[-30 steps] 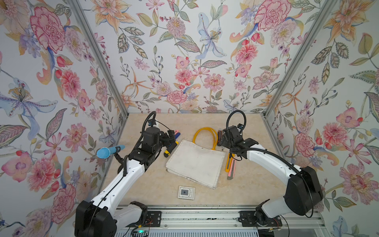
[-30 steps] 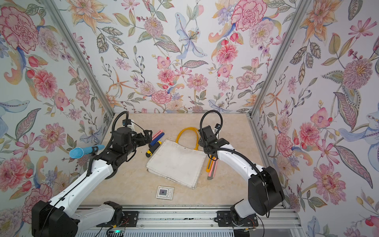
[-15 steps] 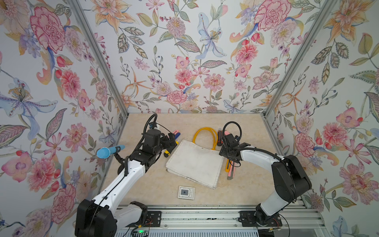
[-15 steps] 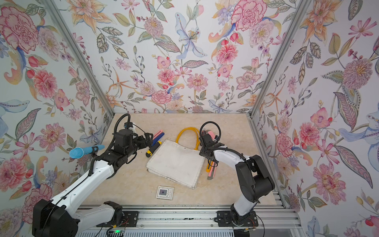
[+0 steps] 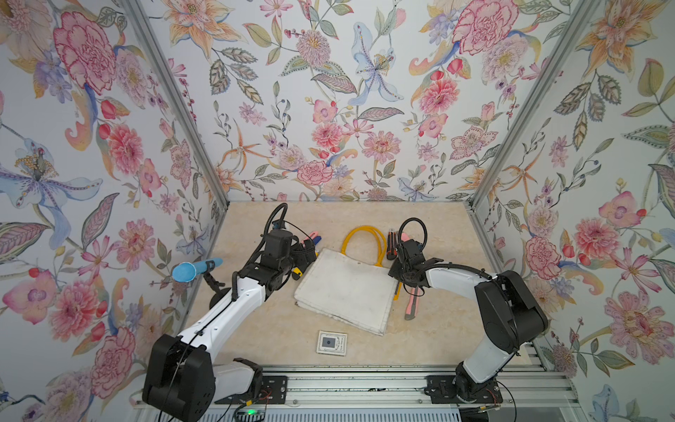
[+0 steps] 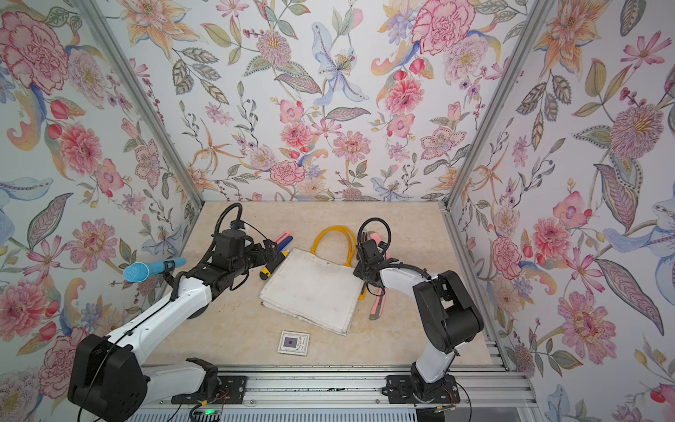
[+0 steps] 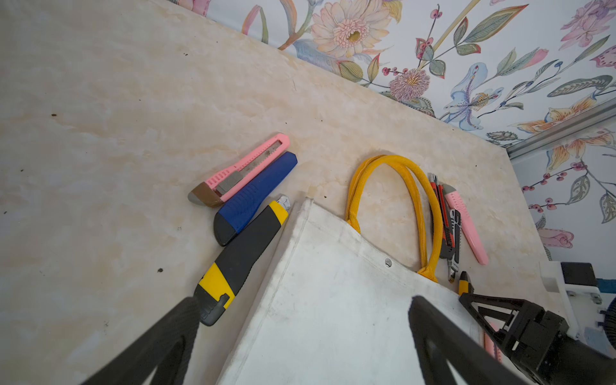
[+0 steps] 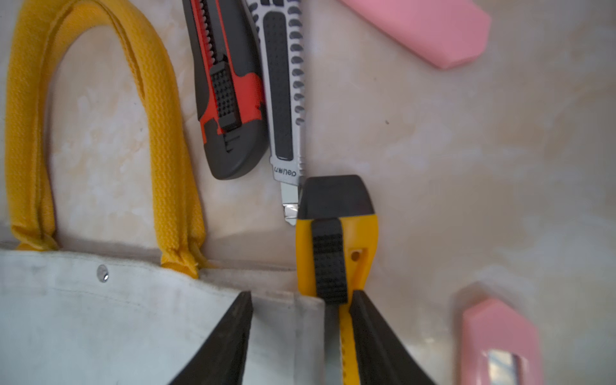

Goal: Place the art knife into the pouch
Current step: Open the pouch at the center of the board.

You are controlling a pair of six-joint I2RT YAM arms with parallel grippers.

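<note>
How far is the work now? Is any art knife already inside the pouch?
Done: nothing visible. The pouch lies flat on the table, and every knife in view is outside it. In hand: the right gripper straddles the yellow knife and the pouch's corner, jaws not yet tight on either. The left gripper hangs open near the pouch's other top corner. Left: grip a knife, open the mouth, slide it in.

A beige marbled table [image 5: 277,339] sits inside three walls of floral wallpaper [image 5: 328,91], which meet at the back corners along slanting aluminium posts [image 5: 177,102]. Near the table's front edge a small square card [image 5: 331,342] lies flat, with a dark square printed at its middle. A blue microphone [image 5: 195,269] juts out from a black clamp [image 5: 213,283] by the left wall. An aluminium rail [image 5: 365,381] runs along the front
</note>
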